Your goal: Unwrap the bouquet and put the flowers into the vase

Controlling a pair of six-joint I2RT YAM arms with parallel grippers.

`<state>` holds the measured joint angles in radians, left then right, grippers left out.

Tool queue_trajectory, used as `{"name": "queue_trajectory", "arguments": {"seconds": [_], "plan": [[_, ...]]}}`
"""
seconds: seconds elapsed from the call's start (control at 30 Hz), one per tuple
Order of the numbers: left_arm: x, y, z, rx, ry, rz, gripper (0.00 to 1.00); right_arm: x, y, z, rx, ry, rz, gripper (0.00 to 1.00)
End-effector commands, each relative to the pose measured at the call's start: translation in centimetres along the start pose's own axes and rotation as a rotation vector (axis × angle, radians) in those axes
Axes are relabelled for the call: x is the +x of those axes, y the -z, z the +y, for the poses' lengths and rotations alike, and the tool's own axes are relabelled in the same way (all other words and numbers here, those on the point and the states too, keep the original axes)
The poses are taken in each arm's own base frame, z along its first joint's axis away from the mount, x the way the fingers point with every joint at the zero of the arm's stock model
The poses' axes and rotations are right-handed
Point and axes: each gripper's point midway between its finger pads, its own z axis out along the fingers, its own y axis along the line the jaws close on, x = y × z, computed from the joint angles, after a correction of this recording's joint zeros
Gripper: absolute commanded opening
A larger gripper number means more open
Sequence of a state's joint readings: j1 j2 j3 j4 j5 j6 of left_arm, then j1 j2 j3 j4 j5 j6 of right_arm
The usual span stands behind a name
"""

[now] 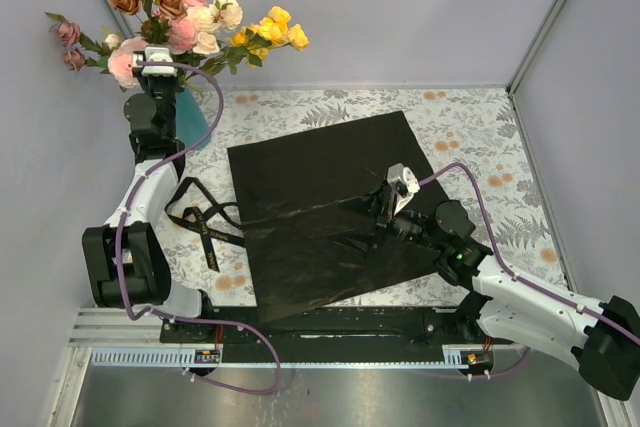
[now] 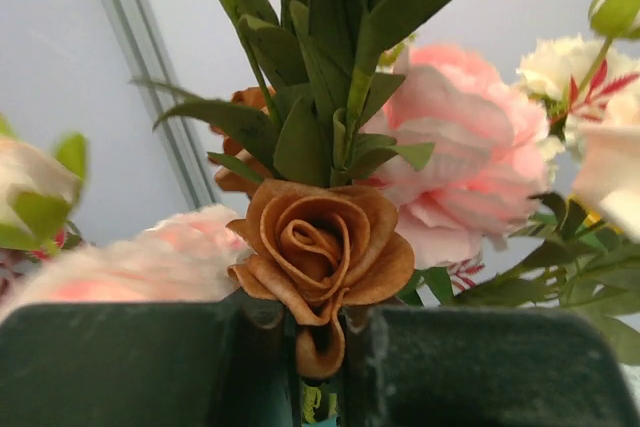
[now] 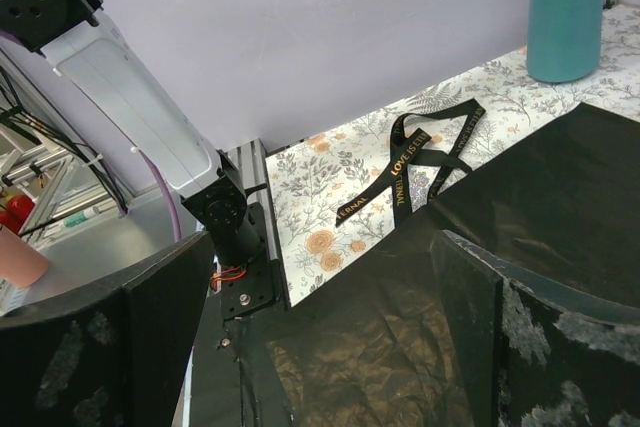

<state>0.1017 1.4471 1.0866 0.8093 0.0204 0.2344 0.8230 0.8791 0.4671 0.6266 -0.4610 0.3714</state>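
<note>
While left end effector clamps stems, flowers stand upright, blooms up.

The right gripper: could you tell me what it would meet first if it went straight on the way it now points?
Probably the pale wall: the open right gripper points about level over the black paper sheet, and the wall stands ahead of it. How near, I cannot tell.

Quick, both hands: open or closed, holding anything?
Left hand: closed on the stems of the flowers.
Right hand: open, empty, over the black paper.
</note>
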Motion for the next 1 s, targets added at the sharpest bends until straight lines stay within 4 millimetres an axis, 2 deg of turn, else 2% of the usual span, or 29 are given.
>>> {"name": "queue_trajectory", "arguments": {"seconds": [0.0,0.2,0.33,0.4,0.43,0.53,0.67,0.8,0.97], "plan": [[0.9,-0.7,-1.0,0.043,0.073,0.016,0.0,-1.5,-0.5,1.0,-0.04,0.022,-0.018,0.99],[3.5,-0.4,-1.0,0.013,0.087,0.067,0.0,-1.9,-0.1,1.1,-0.029,0.019,-0.037,0.99],[4.4,-0.2,-0.9,-0.003,0.091,0.097,0.11,-2.2,0.1,1.1,-0.021,0.026,-0.044,0.99],[4.5,0.2,-0.4,-0.032,0.094,0.108,0.25,-2.4,0.1,1.3,-0.025,0.022,-0.047,0.99],[4.3,0.4,-0.4,-0.029,0.095,0.109,0.3,-2.6,0.1,1.5,-0.029,0.024,-0.048,0.99],[3.1,1.3,-0.3,-0.019,0.107,0.107,0.56,-2.9,0.3,1.5,-0.018,0.022,-0.05,0.99],[1.4,3.1,-1.2,0.041,0.127,0.1,0.72,-3.4,0.5,1.0,0.023,0.017,-0.06,0.99],[0.0,4.3,-1.1,0.054,0.124,0.102,0.81,-3.9,0.6,1.0,0.038,0.017,-0.069,0.99],[-2.2,4.9,-1.2,0.081,0.121,0.069,0.79,-4.2,0.7,1.4,0.03,0.009,-0.075,0.99]]}}
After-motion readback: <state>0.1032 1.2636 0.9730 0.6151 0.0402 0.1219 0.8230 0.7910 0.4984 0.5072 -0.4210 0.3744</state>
